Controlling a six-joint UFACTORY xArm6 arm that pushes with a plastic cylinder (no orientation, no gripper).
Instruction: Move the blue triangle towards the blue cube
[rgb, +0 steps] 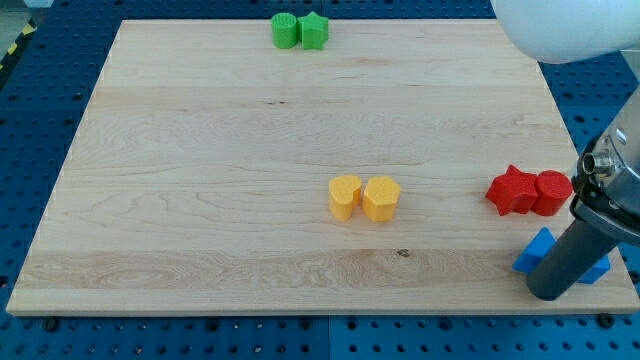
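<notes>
At the view's lower right corner of the desk (200, 200), my tip (548, 294) stands between two blue blocks: one (537, 251) touching its left, the other (598, 268) mostly hidden behind the rod; shapes cannot be told. No jaws fitted. Red blocks (530, 192) sit just above.

Bottom-right corner of board: two blue pieces, both partly hidden behind the dark rod. One blue block (536, 252) shows at the rod's left, angular, shape unclear. Second blue block (597, 270) peeks out at the rod's right, near the board edge.
</notes>
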